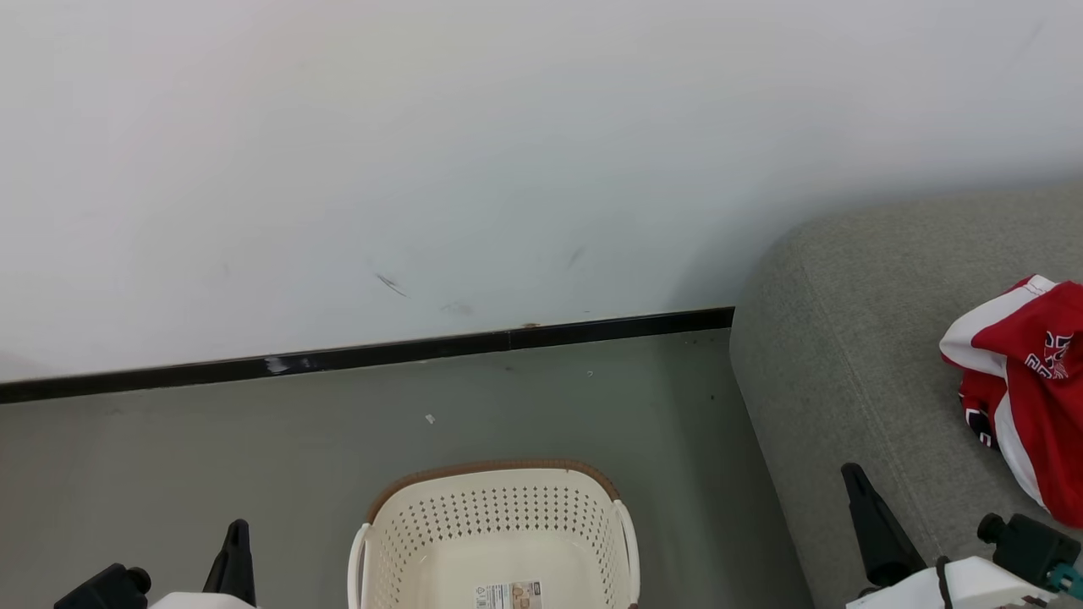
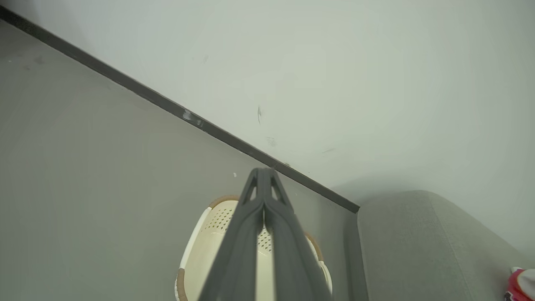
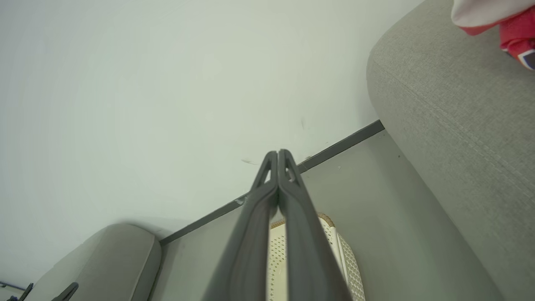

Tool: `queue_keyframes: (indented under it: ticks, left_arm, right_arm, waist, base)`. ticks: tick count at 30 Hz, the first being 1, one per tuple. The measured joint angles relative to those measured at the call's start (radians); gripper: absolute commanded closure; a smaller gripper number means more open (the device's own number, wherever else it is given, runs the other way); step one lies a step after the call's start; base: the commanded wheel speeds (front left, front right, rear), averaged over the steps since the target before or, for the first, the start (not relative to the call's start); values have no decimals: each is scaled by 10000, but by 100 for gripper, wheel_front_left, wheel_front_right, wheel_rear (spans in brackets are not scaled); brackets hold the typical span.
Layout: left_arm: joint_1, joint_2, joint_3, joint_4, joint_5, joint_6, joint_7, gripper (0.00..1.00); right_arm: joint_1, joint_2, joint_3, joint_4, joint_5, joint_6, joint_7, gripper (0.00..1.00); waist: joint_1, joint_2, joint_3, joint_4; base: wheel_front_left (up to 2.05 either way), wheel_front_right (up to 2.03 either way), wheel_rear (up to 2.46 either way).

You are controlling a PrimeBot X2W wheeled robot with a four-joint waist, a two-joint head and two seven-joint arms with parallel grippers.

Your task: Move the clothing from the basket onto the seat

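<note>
Clothing point(image 1: 1028, 381) on seat point(image 1: 846, 355), near R tool point(image 3: 278, 154); R & L tool point(image 2: 262, 170) clenched, empty.

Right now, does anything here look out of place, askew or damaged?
Only minor things: the wall has dark scuffs above the baseboard, the baseboard has a pale chip, and a white scrap lies on the floor. The clothing sits crumpled on the seat; the basket stands upright.

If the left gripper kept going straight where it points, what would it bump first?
Left gripper probably hits the dark skirting at the wall's foot, passing over the basket; depth unclear.
</note>
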State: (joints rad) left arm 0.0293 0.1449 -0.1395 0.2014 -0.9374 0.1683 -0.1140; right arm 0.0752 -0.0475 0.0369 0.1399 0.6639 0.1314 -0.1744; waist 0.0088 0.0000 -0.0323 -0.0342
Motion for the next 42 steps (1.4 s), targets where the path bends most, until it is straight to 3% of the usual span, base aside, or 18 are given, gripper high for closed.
queue_keyframes:
  ticks: [6,24,42]
  left_arm:
    - [-20,-136,192,-6,-629,-232,238,100]
    - [-234,-447,802,0,-2523,-880,830,100]
    - [-429,-750,1417,27,-4399,-1570,1465,100]
  right_arm:
    - [-36,-128,-58,82,1003,-4,205,100]
    - [-491,-334,-176,464,4010,-6,708,100]
    - [-872,-560,-244,777,6974,-8,1220,100]
  waist:
    - [-4,0,16,34]
    - [-73,0,141,133]
    - [-82,0,238,228]
  base:
    - [0,0,0]
    - [0,0,0]
    - [0,0,0]
